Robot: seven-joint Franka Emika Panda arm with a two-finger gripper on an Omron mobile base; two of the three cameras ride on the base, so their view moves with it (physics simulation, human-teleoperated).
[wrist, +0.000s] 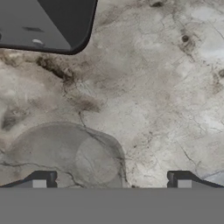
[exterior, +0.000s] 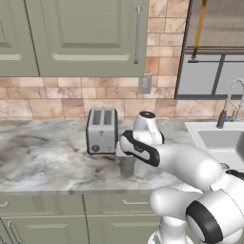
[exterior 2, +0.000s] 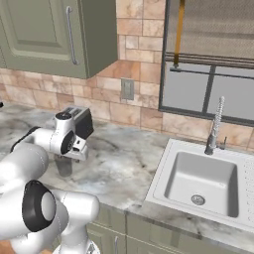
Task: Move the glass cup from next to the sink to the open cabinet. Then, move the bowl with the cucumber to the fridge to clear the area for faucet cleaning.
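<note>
- Writing: none legible is seen on the toaster or on any other thing.
- Glass cup is stood upright on the marble counter, just in front of the toaster's right corner and directly under the hand — well left of the sink.
- In the hand view the glass cup is seen from above as a translucent round shape at lower left; the toaster's dark edge is seen at upper left, apart from the cup.
- Around: closed green wall cabinets above, a wall outlet on the brick backsplash, a window with a blind behind the sink, a spring faucet at the sink's back rim.
- Obstruction: in the left base view the cup's top is hidden by the forearm; in the right base view the cup is partly hidden by the wrist.
- Arm pose: the forearm is stretched left over the counter, the wrist bent so the hand points straight down over the cup.
- Gripper: the jaws are spread wide apart, nothing is held — one fingertip lies over the cup's outline, the other over bare counter; contact with the glass cannot be told.
</note>
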